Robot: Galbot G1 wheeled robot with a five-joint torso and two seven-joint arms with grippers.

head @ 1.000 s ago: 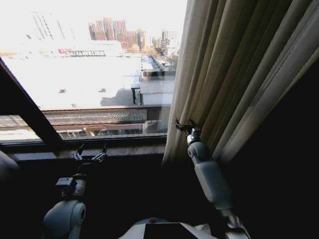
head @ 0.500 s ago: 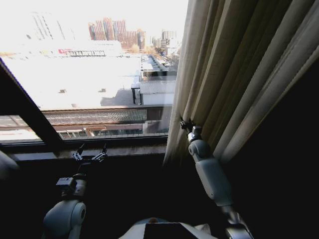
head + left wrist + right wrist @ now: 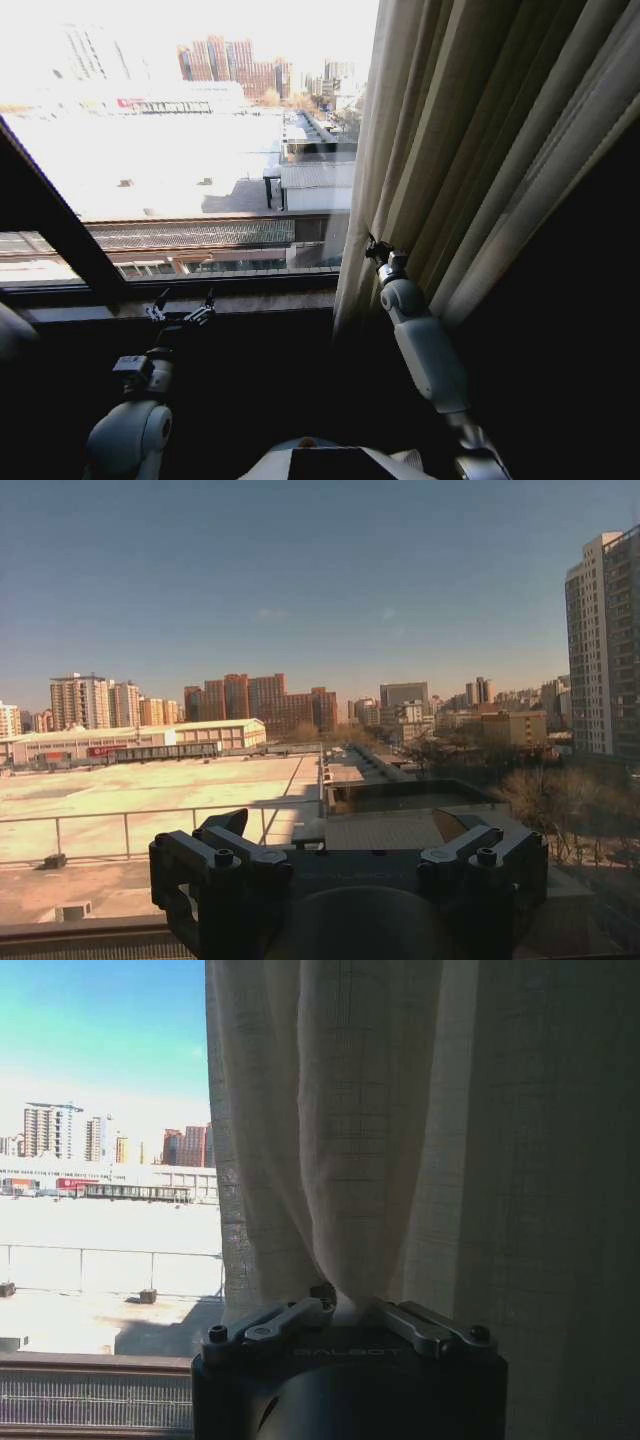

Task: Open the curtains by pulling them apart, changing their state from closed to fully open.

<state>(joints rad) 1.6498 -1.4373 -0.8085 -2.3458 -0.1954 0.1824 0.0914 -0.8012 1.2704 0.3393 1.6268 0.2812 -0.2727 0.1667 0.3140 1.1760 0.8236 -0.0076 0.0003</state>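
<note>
- Right hand [image 3: 377, 250] pinches the curtains [image 3: 480, 130] at their inner edge; edge has shifted slightly rightward, apparently widening the opening.
- Left hand [image 3: 182, 305] spread, idle near the windowsill [image 3: 250, 297].

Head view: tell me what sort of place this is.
Probably a room on an upper floor in a city: a large window overlooks rooftops, and the curtain hangs beside it, pinched by the right gripper.

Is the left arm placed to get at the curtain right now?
Probably not: the left claw sits open by the sill, facing bare glass, well apart from the curtain that the right claw pinches.
</note>
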